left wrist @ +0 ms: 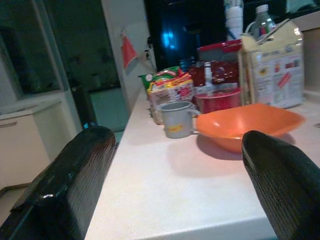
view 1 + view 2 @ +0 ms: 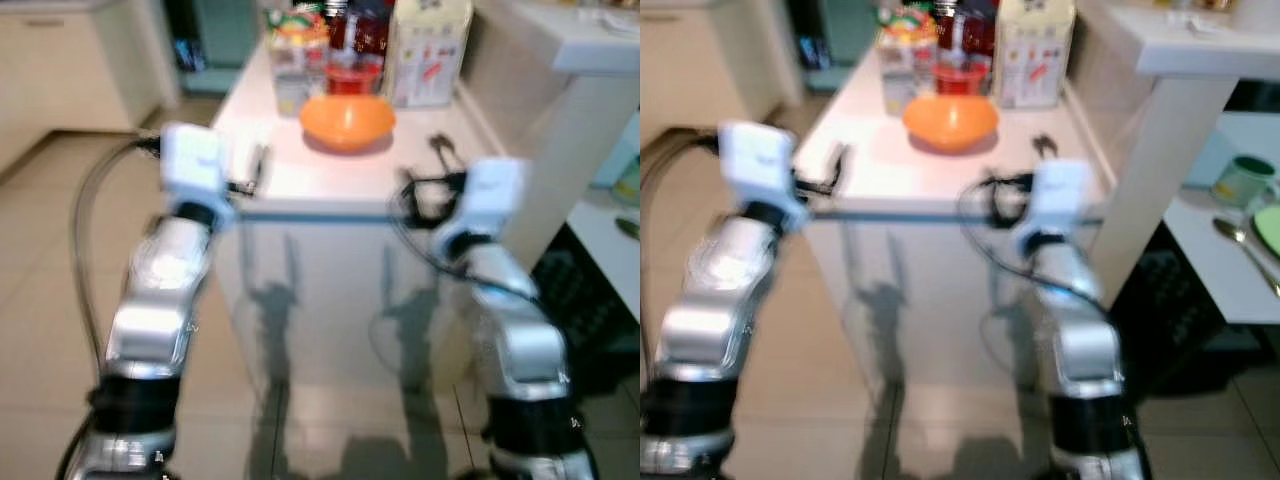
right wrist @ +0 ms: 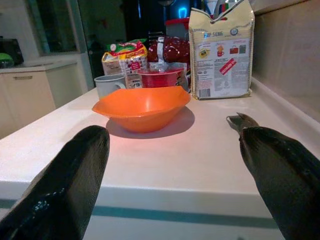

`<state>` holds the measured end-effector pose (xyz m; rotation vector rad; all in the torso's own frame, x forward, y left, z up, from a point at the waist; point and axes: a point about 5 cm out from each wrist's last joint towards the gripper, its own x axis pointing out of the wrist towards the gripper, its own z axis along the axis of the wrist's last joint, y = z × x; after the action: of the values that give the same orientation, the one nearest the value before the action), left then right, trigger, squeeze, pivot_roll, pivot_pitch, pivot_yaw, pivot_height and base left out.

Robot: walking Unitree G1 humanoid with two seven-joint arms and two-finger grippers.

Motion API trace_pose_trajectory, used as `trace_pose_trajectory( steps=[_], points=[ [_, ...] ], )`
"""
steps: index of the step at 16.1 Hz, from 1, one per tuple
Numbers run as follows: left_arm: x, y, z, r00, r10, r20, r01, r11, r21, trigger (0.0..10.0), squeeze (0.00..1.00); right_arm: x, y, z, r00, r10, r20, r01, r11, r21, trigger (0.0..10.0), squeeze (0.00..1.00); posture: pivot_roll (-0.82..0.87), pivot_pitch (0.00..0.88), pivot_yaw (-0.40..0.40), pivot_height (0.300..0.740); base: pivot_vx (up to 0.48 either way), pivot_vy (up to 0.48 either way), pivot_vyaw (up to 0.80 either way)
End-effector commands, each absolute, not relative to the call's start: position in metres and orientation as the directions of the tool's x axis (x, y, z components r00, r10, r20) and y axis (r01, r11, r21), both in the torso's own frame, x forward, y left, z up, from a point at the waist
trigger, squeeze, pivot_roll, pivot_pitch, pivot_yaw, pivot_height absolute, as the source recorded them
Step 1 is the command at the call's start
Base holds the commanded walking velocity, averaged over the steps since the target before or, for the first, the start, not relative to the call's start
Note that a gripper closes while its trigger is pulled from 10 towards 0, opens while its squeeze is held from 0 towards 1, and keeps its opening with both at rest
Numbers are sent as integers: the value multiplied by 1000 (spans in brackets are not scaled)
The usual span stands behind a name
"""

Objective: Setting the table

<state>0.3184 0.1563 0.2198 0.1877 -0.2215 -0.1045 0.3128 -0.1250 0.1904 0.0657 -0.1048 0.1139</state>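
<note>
An orange bowl [image 2: 347, 120] sits in the middle of a white counter [image 2: 300, 180], and nothing is in it. Both arms are raised at the counter's near edge. My left gripper [image 2: 255, 170] hovers over the front left part of the top, open, with the bowl [image 1: 245, 125] ahead and to its right. My right gripper [image 3: 175, 185] is open at the front right edge, facing the bowl [image 3: 142, 107] from a short distance. Neither gripper holds anything.
Behind the bowl stand a grey mug [image 1: 176, 119], a red container [image 3: 160, 77], snack bags [image 1: 170, 87] and a tall paper bag [image 3: 220, 52]. Some metal cutlery lies at the counter's right. A lower table at the right holds a green cup [image 2: 1240, 180] and a spoon [image 2: 1240, 240].
</note>
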Motion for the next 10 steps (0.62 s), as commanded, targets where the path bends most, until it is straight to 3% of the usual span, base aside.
trace_pose_trajectory(
  steps=[1, 5, 8, 10],
  points=[
    [319, 149, 221, 966, -149, 213, 108, 975, 195, 10000, 0, 313, -133, 195, 987, 102, 121, -109, 993, 54, 10000, 0, 31, 0, 13, 740, 394, 0, 0],
    [318, 149, 220, 966, -147, 211, 105, 975, 195, 10000, 0, 314, -130, 197, 984, 131, 123, -136, 990, 34, 10000, 0, 32, 0, 11, 740, 395, 0, 0],
    [318, 148, 220, 967, -147, 210, 106, 976, 193, 10000, 0, 315, -132, 199, 984, 123, 131, -128, 991, 35, 10000, 0, 29, 0, 7, 740, 398, 0, 800],
    [318, 147, 219, 967, -149, 208, 109, 975, 194, 10000, 0, 316, -137, 203, 984, 93, 151, -104, 992, 67, 10000, 0, 28, 0, 7, 740, 396, 0, 0]
  ],
)
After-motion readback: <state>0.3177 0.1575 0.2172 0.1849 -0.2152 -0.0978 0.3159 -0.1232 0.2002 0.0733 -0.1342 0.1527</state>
